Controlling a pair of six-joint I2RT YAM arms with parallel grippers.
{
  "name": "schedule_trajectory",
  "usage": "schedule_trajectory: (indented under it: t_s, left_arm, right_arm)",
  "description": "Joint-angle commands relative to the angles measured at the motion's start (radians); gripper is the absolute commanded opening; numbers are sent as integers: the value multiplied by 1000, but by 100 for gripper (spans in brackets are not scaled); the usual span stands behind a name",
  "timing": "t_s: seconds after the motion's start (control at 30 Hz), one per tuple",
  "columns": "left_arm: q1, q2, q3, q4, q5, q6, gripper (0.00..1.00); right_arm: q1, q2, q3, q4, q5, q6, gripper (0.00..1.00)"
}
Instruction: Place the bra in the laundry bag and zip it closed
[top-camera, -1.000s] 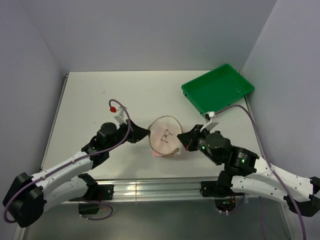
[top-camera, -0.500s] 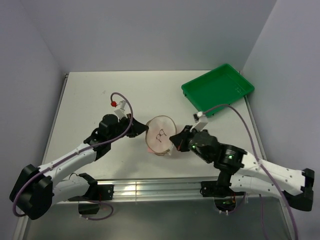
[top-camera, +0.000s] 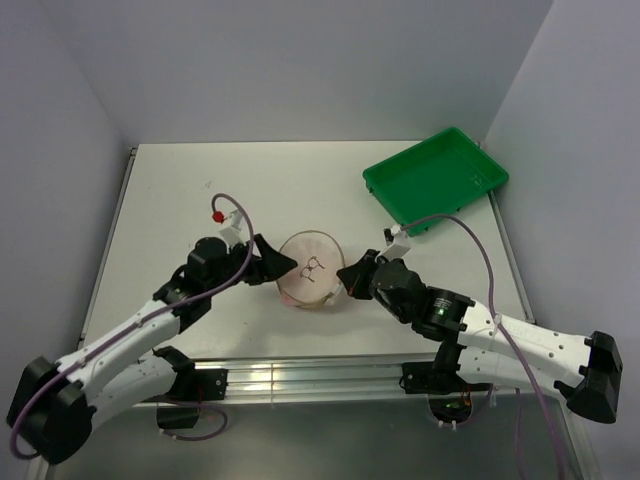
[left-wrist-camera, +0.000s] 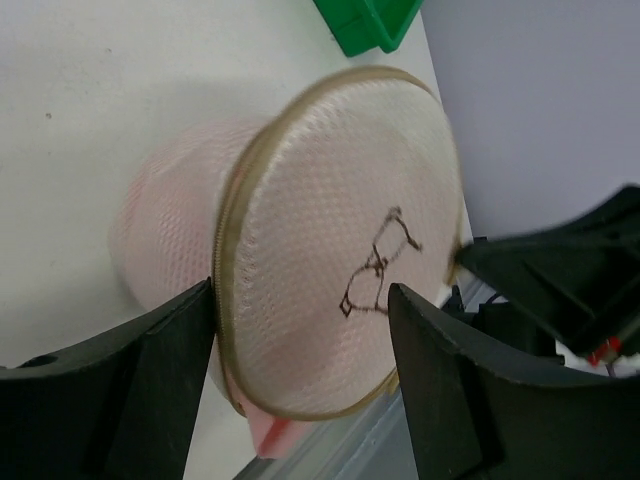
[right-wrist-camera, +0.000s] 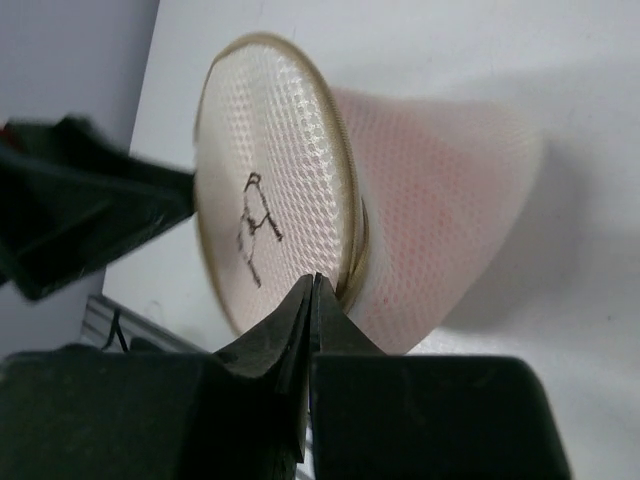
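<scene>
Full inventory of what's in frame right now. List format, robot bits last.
laundry bag: 1, cream mesh with a dark scribble on one face, tipped on edge at mid-table between the grippers
bra: 1, salmon pink, inside the bag, showing through the mesh, a bit peeking out at the rim
green tray: 1, green, far right corner of the table, nothing seen inside
table: 1, white, under everything
rail: 1, silver, along the near table edge
cables: 2, purple, one along each arm
left gripper: 1, black, open, fingers either side of the bag's rim
right gripper: 1, black, pinched shut at the bag's zip rim; the pull is not visible
</scene>
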Motion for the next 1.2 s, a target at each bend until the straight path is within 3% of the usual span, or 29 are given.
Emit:
schedule_trajectory:
  t_s: [0.0, 0.1, 0.2, 0.47, 0.67, 0.8, 0.83, 0.9, 0.93, 1.03, 1.1, 1.17]
  left_arm:
    - [-19, -155, -37, -158, -59, -6, 73]
    - [-23, -267, -69, -249, -81, -29, 70]
    - [-33, -315, -71, -312, -63, -43, 74]
    - [-62, -319, -63, -375, -49, -47, 95]
    - [-202, -257, -51, -319, -43, -99, 93]
    - [-236, -216, -71, -193, -81, -151, 81]
    - [-236, -207, -75, -168, -87, -159, 69]
    - [-237, -184, -88, -92, -112, -176, 57]
    - [-236, -176, -88, -73, -115, -176, 35]
    - [-236, -153, -91, -12, -130, -179, 4]
    - [-236, -151, -100, 22, -115, -185, 0]
    - [-236, -159, -117, 77, -99, -201, 0]
  right_arm:
    - [-52, 3, -16, 125, 6, 25, 0]
    - [-84, -13, -43, 157, -12, 34, 0]
    - [-114, -13, -71, 181, -52, 51, 0]
    - [-121, -2, -99, 216, -66, 84, 0]
    - [-139, 24, -106, 254, -80, 117, 0]
    - [-142, 49, -99, 271, -105, 125, 0]
    - [-142, 47, -102, 271, -108, 128, 0]
    - [-141, 32, -111, 260, -109, 136, 0]
    - [-142, 24, -115, 253, -106, 137, 0]
    - [-139, -9, -128, 218, -101, 143, 0]
    - [-141, -46, -143, 198, -103, 143, 0]
    - [-141, -81, -145, 158, -108, 130, 18]
